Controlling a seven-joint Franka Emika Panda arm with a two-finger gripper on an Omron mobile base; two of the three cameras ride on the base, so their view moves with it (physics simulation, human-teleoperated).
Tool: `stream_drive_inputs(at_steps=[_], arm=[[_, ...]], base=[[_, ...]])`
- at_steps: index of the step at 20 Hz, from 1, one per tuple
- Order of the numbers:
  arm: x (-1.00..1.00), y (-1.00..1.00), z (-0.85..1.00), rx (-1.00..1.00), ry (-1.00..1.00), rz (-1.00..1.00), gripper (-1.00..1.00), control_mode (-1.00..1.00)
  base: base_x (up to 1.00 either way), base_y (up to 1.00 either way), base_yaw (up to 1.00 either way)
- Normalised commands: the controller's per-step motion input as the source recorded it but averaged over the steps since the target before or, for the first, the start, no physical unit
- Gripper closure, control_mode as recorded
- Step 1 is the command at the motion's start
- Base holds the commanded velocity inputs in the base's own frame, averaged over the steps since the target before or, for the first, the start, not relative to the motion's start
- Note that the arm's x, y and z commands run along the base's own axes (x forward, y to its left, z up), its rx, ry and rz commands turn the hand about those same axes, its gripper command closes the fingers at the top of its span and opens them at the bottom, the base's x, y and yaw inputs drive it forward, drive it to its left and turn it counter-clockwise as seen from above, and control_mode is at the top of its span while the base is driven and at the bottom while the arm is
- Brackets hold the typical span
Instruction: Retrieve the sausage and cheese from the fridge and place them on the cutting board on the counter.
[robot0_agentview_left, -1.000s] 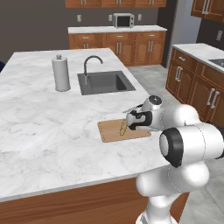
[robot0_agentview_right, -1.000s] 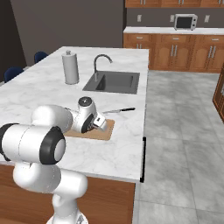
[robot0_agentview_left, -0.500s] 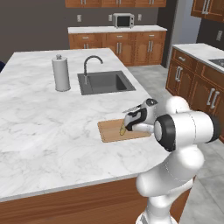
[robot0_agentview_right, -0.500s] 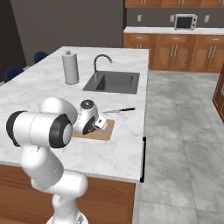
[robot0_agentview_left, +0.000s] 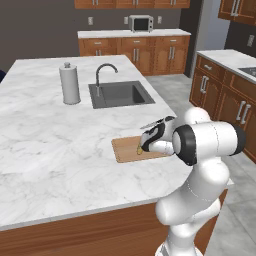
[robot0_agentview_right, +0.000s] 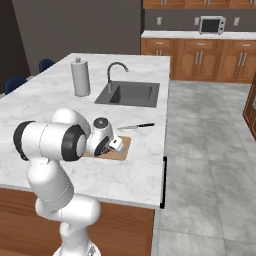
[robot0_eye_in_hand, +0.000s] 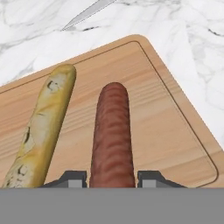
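Surface (robot0_agentview_left: 60, 145): marbled island top with inset sink (robot0_agentview_left: 120, 94), seen from both base cameras. Cutting board (robot0_agentview_left: 125, 149) lies near its front right edge. Hand view adds what the base views lack: the sausage (robot0_eye_in_hand: 112, 135) lying on the board beside a pale mottled stick-like piece, the cheese (robot0_eye_in_hand: 41, 127) (apart, not touching), and a knife (robot0_eye_in_hand: 85, 14) tip past the board's far edge. Pincer (robot0_eye_in_hand: 111, 178) low over the board, fingers open around the sausage's near end. Versus a second ago: elbow swung higher, pincer unmoved.
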Motion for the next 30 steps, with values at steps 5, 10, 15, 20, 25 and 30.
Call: stream_drive_inputs(at_steps=[5,10,15,20,25,30], arm=[[0.00,0.02,-0.01,0.00,-0.02,0.00,-1.00,-1.00],[0.02,0.00,0.00,0.00,0.00,0.00,-1.00,-1.00],[0.05,0.00,0.00,0.00,0.00,-0.01,-1.00,-1.00],[0.06,0.00,0.01,0.00,0.00,-0.02,-1.00,-1.00],[0.00,0.00,0.25,0.03,-0.07,-0.01,-1.00,-1.00],[-0.16,0.00,0.45,0.05,-0.12,0.00,-1.00,-1.00]], base=[[0.00,0.00,0.00],[0.00,0.00,0.00],[0.00,0.00,0.00],[0.00,0.00,0.00],[0.00,0.00,0.00],[0.00,0.00,0.00]])
